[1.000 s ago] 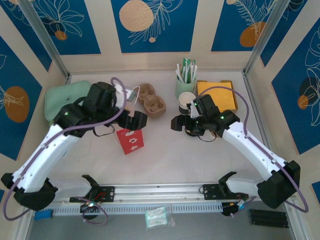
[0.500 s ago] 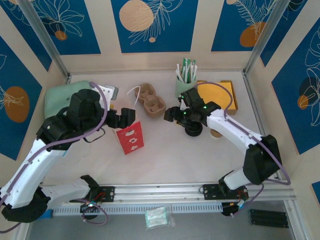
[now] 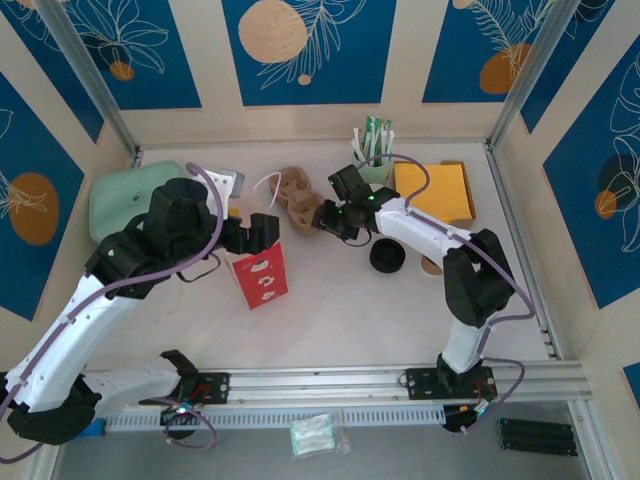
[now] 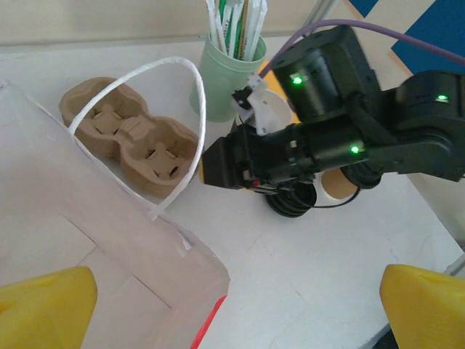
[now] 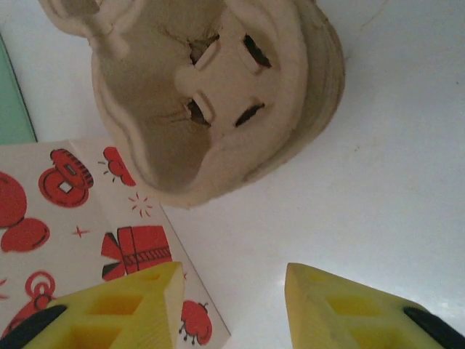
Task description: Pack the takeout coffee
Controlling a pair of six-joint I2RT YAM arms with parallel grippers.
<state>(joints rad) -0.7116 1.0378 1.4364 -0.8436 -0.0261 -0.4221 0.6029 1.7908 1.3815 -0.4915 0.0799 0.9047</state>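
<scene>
Left jaws stand fully released, spread wide just above the open top of the red-and-white bag (image 3: 262, 280). Just right of the bag's top lies the pulp cup carrier (image 3: 302, 203). Right jaws hang partly parted beside the carrier, right of the bag, grasping nothing. Farther right of the bag, the takeout coffee (image 3: 387, 257) stands on the counter (image 3: 340, 310), apart from both jaws.

takeout coffee (image 3: 387, 257), small cup, no lid on, upright, right of centre
</scene>
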